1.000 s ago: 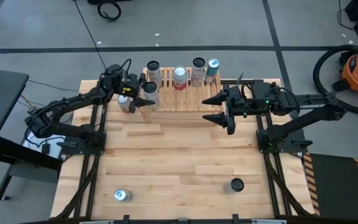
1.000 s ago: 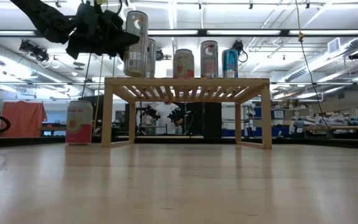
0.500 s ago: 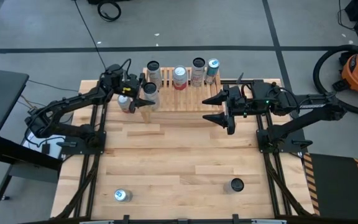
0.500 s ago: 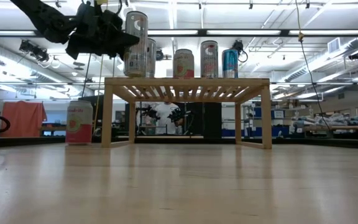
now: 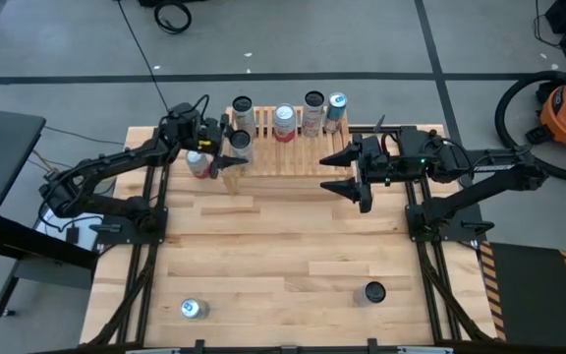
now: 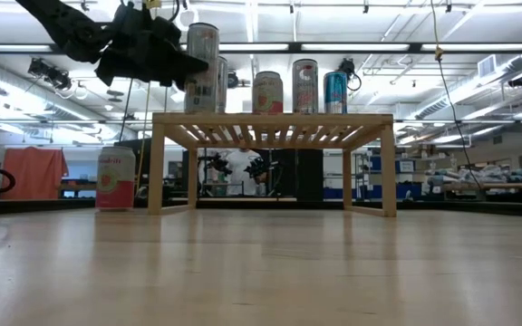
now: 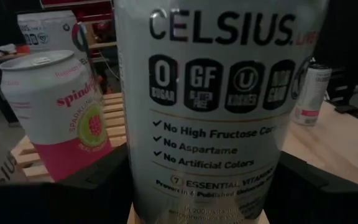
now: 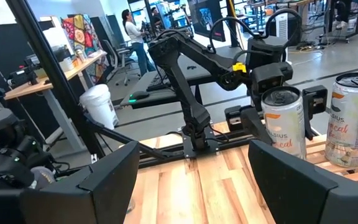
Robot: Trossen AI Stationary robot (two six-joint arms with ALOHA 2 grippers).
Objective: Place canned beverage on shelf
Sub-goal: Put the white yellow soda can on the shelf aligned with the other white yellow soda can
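The shelf (image 5: 293, 157), a low light-wood rack with a slatted top (image 6: 270, 118), stands at the table's far middle. Several cans stand in a row along its far side (image 5: 284, 118). My left gripper (image 5: 230, 144) is shut on a silver Celsius can (image 6: 201, 68), upright at the shelf's near left corner. That can fills the left wrist view (image 7: 216, 112) and shows in the right wrist view (image 8: 283, 121). My right gripper (image 5: 348, 169) hangs open off the shelf's right end, holding nothing. My left gripper pinches the can's round side wall (image 7: 135, 186) between its two fingers, about halfway up. The fingers (image 6: 172, 62) come in roughly level from the table's left. The can stands upright with its base at the slatted top; I cannot tell whether it rests there.
A pink can (image 6: 116, 178) (image 5: 197, 163) stands on the table just left of the shelf. Near the table's front edge stand a silver can (image 5: 194, 309) and a dark can (image 5: 373, 292). The wide wooden table top (image 5: 283, 246) between them and the shelf is bare.
My left gripper has rolled a little while staying where it was. The can in it has gone from a slight tilt to upright at the shelf's near left corner.
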